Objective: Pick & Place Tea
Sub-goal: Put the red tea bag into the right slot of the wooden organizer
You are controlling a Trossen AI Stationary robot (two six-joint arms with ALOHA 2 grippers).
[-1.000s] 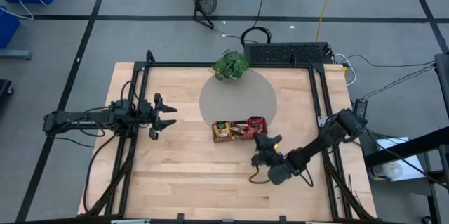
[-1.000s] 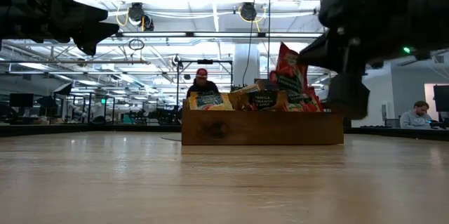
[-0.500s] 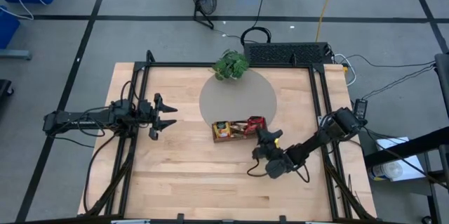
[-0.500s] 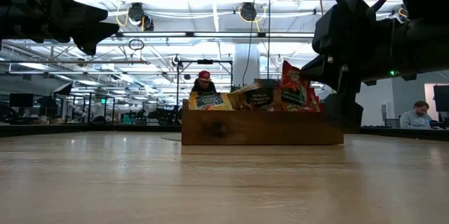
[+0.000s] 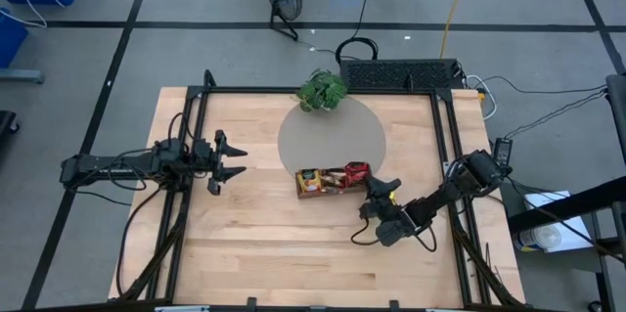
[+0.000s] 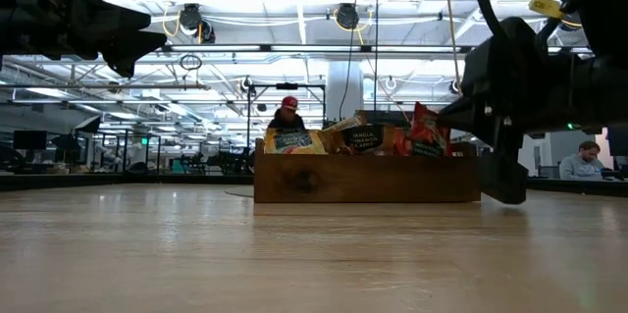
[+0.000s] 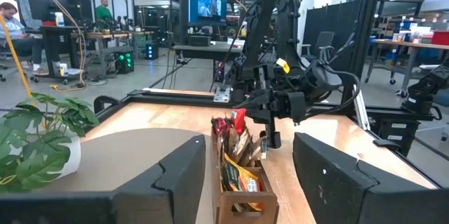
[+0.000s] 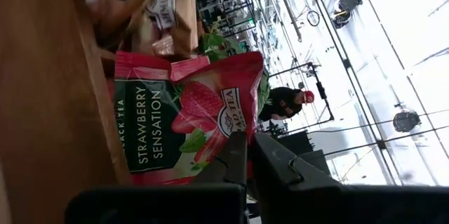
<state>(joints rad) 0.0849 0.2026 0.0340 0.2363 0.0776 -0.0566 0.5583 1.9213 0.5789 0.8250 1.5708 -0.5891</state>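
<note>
On a pale wooden table (image 5: 245,244) in a bright workshop, the right gripper (image 5: 380,193), clamped on the top edge of a red strawberry tea packet (image 8: 186,122), holds it at the right-hand end of the small wooden tray (image 6: 367,181) of tea packets. Done well, it should release only once the packet sits inside the tray wall. The right wrist view alone shows the pinch; the high view shows the left gripper (image 5: 231,161) spread and empty, well left of the tray.

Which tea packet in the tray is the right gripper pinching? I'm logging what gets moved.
The red strawberry packet at the wooden tray's end nearest the right gripper, shut on its edge. The others are of mixed colours and untouched.
</note>
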